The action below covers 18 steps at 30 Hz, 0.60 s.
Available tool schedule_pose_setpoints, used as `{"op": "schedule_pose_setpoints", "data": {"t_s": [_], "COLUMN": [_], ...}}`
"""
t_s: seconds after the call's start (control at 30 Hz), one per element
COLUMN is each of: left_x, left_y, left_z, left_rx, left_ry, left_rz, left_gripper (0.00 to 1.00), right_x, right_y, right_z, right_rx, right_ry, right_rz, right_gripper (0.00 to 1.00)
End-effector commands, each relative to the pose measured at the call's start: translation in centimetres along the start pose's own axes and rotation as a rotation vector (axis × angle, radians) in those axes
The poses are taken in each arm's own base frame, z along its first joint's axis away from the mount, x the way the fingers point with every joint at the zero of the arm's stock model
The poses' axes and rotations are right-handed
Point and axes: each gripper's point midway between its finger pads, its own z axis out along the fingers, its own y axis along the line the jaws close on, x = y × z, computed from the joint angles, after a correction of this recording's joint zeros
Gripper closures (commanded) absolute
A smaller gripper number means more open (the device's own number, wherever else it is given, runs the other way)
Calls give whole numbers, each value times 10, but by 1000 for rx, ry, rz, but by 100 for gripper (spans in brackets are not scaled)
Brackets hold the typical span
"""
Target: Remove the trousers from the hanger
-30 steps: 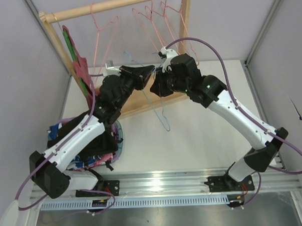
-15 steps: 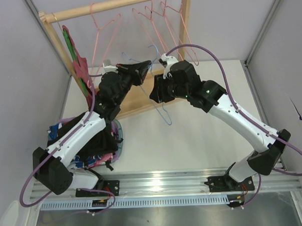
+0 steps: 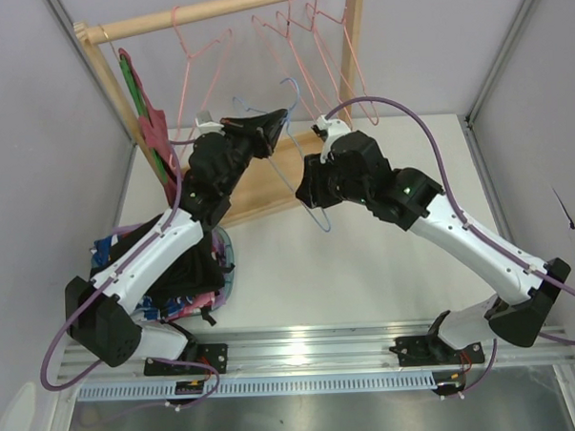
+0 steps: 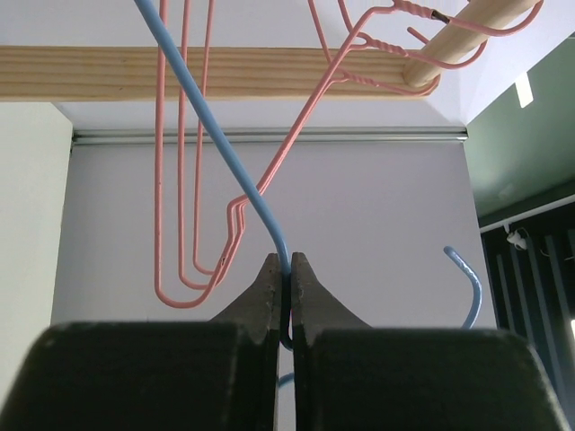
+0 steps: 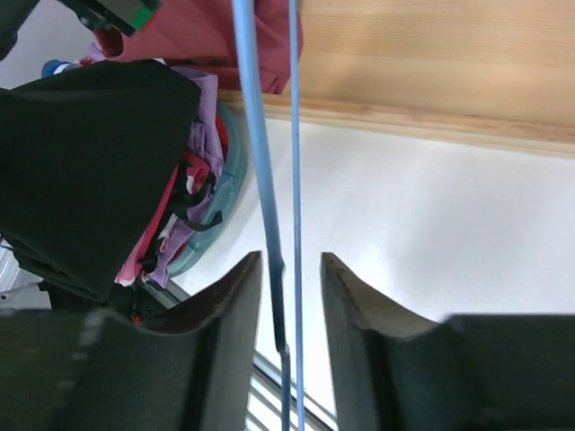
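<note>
The light-blue wire hanger (image 3: 316, 221) is bare and hangs in the air in front of the rack. My left gripper (image 3: 281, 120) is shut on its wire just below the hook; the left wrist view shows the wire (image 4: 216, 135) pinched between the jaws (image 4: 286, 269). My right gripper (image 3: 308, 194) is open around the lower part; two strands of the hanger (image 5: 258, 135) run between its spread fingers (image 5: 289, 269), untouched as far as I can see. A black cloth (image 5: 81, 171), probably the trousers, lies on the clothes pile at the left (image 3: 189, 263); no trim shows.
A wooden rack (image 3: 221, 8) stands at the back with several pink wire hangers (image 3: 290, 44). A dark red garment on a green hanger (image 3: 145, 117) hangs at its left end. A teal basket (image 3: 228, 266) of mixed clothes sits under my left arm. Grey walls close both sides.
My left gripper has lifted the hanger up and back toward the rail. My right gripper has slid lower along the hanger and its arm has swung to the right.
</note>
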Motion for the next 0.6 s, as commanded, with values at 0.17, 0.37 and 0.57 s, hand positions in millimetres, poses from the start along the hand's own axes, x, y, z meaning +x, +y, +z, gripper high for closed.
{"op": "schedule_pose_setpoints", "data": {"t_s": [0.17, 0.37, 0.57], "left_x": [-6, 9, 8], "left_y": [-35, -37, -32], "left_z": [2, -5, -42], "left_rx": [91, 110, 93], "left_ry": [-12, 69, 75], "left_rz": [-13, 94, 240], "left_gripper": [100, 81, 20], "right_x": [-15, -23, -35], "right_y": [-6, -11, -9], "right_z": [-18, -24, -29], "right_rx": [41, 72, 70], "right_ry": [-83, -117, -142], "right_rz": [20, 18, 7], "right_gripper": [100, 100, 100]}}
